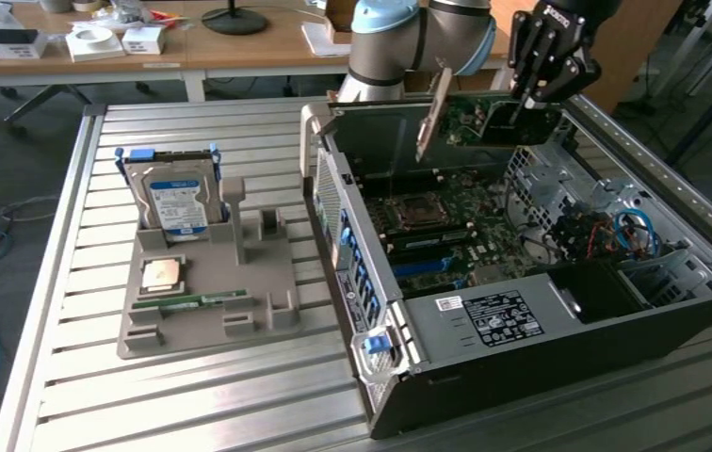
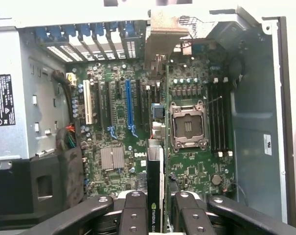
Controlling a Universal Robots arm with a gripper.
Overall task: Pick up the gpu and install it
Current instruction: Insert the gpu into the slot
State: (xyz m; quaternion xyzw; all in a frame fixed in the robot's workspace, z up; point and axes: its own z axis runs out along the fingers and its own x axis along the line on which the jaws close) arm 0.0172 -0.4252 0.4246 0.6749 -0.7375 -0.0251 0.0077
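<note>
End effector (image 1: 529, 102), clamped on the one gpu (image 1: 472, 122), hangs over the far end of the single open computer case (image 1: 457, 386), with the card on edge above the motherboard (image 2: 118, 112). On the counter (image 1: 205, 405), at the exterior view's left, one grey holder (image 1: 212, 273) carries one upright hard drive (image 1: 178, 200), one processor (image 1: 161, 274) and one memory stick (image 1: 193, 301).

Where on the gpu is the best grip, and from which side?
The upper edge, away from the bracket, from above, fingers on both flat faces, as the gripper does: the gpu is thin and hangs on edge over the open case, lower edge free.
</note>
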